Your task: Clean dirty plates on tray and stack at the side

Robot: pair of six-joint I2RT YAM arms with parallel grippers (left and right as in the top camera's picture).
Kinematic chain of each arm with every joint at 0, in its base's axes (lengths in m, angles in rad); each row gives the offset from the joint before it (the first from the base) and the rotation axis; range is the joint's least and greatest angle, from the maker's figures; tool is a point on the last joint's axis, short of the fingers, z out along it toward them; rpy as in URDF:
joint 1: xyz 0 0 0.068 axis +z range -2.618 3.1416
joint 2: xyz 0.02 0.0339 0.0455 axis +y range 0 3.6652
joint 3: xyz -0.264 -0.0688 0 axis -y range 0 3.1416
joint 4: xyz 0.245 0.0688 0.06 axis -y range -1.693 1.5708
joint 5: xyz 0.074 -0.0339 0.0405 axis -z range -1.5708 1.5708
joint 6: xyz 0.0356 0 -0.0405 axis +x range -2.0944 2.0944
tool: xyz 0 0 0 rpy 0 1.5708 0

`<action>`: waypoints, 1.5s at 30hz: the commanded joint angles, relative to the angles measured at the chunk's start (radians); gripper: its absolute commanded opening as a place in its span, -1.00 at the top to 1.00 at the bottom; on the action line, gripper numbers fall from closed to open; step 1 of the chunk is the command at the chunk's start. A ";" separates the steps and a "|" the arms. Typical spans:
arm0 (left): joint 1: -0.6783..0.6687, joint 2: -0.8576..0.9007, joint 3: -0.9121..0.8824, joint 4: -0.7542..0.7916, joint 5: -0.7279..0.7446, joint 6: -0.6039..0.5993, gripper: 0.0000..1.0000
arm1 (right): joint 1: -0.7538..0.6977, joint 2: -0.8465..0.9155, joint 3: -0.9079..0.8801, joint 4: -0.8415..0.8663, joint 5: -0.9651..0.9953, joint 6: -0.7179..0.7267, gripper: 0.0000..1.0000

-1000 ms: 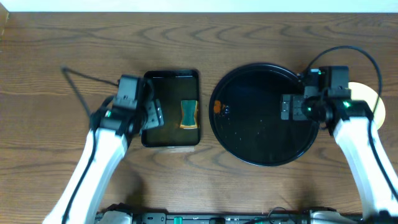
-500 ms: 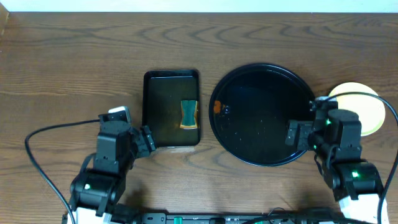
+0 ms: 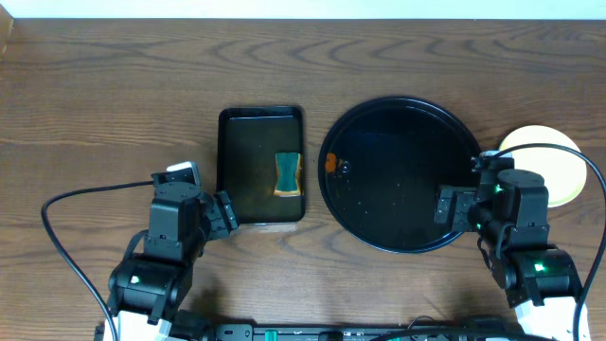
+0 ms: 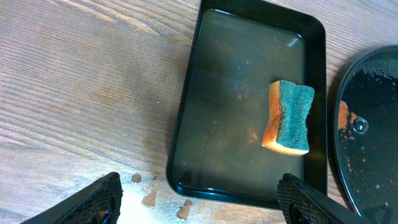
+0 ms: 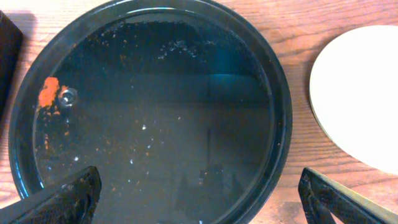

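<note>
Left gripper (image 4: 203,200) hovers with jaws wide by the rectangular tray (image 3: 227,170) holding a sponge (image 3: 287,174). Right gripper (image 5: 203,199), jaws wide too, hangs over the round black tray (image 3: 398,102). A pale yellow plate (image 3: 559,166) sits on the surface (image 3: 95,76) just beside it.

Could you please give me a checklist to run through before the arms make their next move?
1. Round black tray free of plates: ok, none lie on it.
2. Tray surface clean: not ok, an orange smear sits near its left edge.
3. Plates stacked at the side: cannot tell. A pale yellow plate sits right of the tray, and anything beneath it is hidden.
4. Sponge lying in the rectangular tray: ok.
5. Left gripper open and empty: ok.
6. Right gripper open and empty: ok.
</note>
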 commanded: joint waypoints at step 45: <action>0.000 0.054 -0.006 -0.003 -0.016 -0.009 -0.62 | 0.022 -0.832 -0.679 0.688 0.024 -0.027 -0.99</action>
